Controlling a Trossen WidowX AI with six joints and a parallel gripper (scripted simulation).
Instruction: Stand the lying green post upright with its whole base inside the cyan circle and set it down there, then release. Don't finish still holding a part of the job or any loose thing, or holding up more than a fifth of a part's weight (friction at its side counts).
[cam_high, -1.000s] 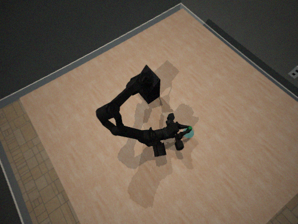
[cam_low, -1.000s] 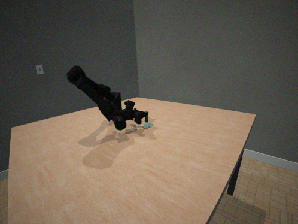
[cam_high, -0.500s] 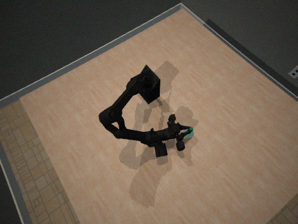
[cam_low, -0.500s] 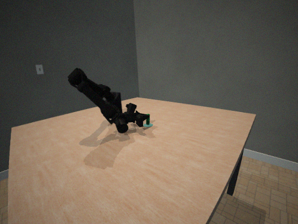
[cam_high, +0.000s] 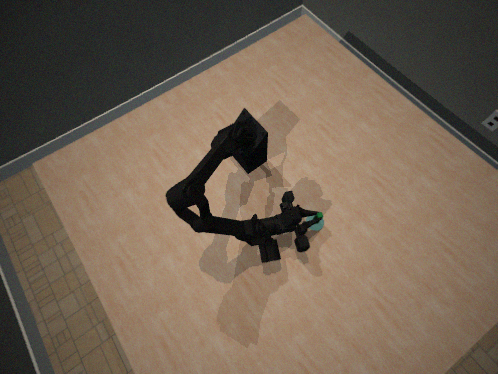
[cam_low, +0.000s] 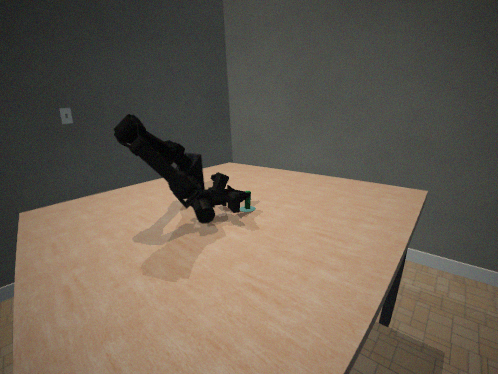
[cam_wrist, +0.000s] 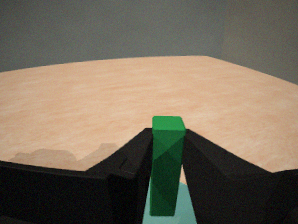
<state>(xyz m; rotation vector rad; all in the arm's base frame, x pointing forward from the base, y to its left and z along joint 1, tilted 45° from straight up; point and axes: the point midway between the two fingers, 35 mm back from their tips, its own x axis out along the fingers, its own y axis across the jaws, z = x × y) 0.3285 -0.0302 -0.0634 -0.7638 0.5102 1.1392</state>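
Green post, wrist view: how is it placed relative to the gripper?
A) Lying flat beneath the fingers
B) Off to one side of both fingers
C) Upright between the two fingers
C: the post stands on end, with one finger of the gripper on each side.

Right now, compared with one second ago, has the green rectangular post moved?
Yes. In the exterior view, the green rectangular post has moved down, towards the flat cyan circle.
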